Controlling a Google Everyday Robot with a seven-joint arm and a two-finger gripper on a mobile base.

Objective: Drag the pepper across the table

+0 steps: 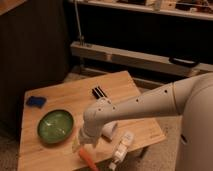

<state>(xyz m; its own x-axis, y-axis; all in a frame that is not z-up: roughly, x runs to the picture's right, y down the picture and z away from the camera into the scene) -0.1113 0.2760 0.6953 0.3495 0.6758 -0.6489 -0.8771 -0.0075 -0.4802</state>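
Hanging right at the pepper [88, 157] by the table [75, 97]'s near edge, pincer [79, 145], partly open.

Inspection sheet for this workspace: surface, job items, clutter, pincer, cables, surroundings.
Surface: light-wood table, plank grain visible.
Job's things: orange-red pepper lying at the table's near edge.
Clutter: green bowl on the left; blue object at the far left corner; black object near the far edge; white cup on its side beside the arm; white bottle-like object at the near edge.
Pincer: pincer low over the near edge, right by the pepper; contact cannot be told.
Cables: nothing seen.
Surroundings: pale shelf behind the table, dark background.
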